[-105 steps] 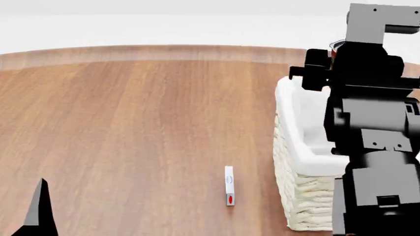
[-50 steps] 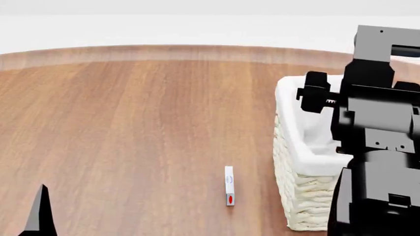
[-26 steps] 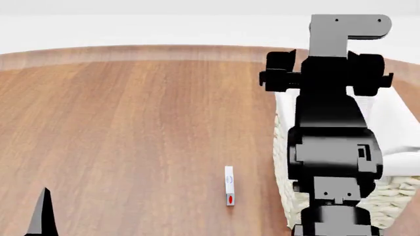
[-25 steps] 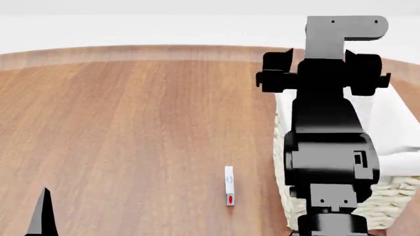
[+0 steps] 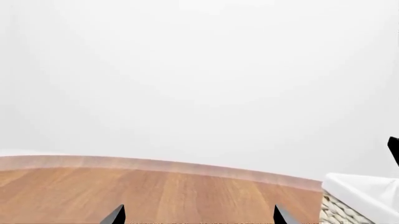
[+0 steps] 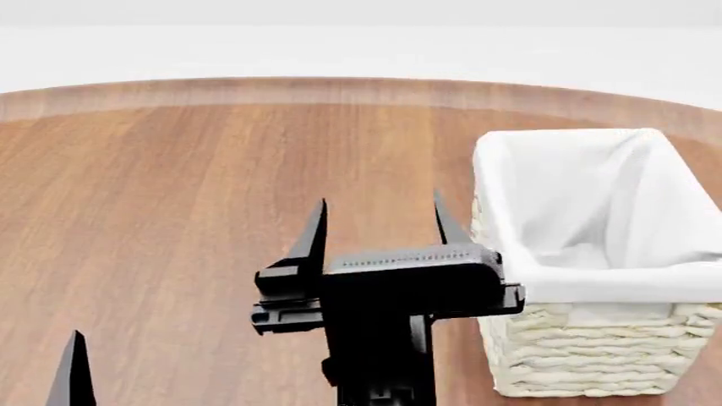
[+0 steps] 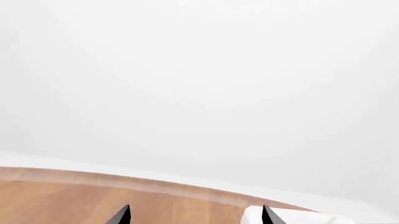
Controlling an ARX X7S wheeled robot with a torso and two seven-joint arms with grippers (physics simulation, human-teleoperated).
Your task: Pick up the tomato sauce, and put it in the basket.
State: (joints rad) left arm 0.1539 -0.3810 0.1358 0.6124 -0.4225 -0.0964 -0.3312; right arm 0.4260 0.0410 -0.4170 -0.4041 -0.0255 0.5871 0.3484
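Left wrist view: you look level across the bench point(image 5: 156, 186), smooth brown wood grain with a paler rounded edge, against a plain white backdrop. Two dark fingertips point(image 5: 115, 215) of your left gripper point(image 5: 198, 217) poke up at the frame's edge, set well apart with nothing between them. A corner of the basket point(image 5: 358, 198) shows: soft white cloth folded over coarse cream weave.

Head view: your right gripper point(image 6: 378, 227) hangs over the bench just beside the basket's near wall, its two thin, tapered black fingers spread wide and empty, on a blocky black wrist. The basket point(image 6: 564, 279) is a deep rectangle of chunky woven wicker with a draped white liner. What shows of its inside holds no can, though the near wall hides the floor. The tomato sauce is not visible in this view; it may lie behind the arm or deep in the basket, and you cannot tell which. A dark fingertip of the left gripper shows at the lower left.

Right wrist view: only two dark fingertips point(image 7: 121, 215), spread apart, the bench edge and a scrap of white liner.

Judged from this, either the drop is done or the can is unfound. Your next move calls for a look into the basket.
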